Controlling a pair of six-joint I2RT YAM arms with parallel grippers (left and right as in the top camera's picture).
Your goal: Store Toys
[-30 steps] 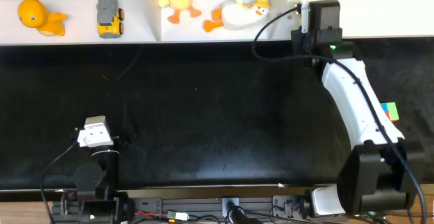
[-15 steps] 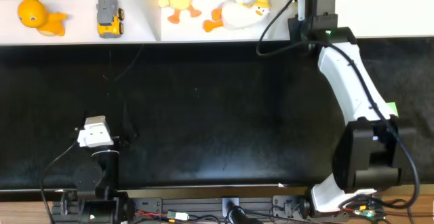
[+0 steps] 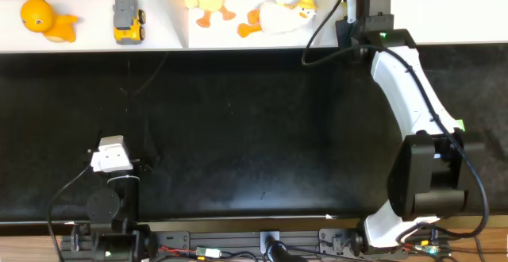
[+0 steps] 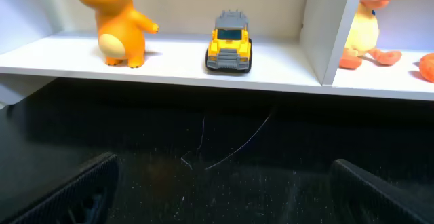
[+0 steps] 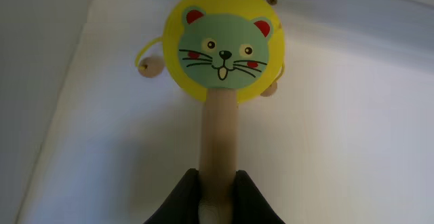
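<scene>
My right arm has pushed farther into the far-right shelf bay; my pincer is clamped on the rattle drum's handle to lay it flat.

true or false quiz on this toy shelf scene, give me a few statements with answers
1. The right gripper is shut on the wooden handle of the cat-face rattle drum. True.
2. The toy truck lies on its side. False: it stands upright on the white shelf, beside the orange toy.
3. The left gripper holds the orange toy. False: its fingers are open and empty, apart from the shelf.
4. The yellow duck plush and the white duck plush share one compartment. True.
</scene>
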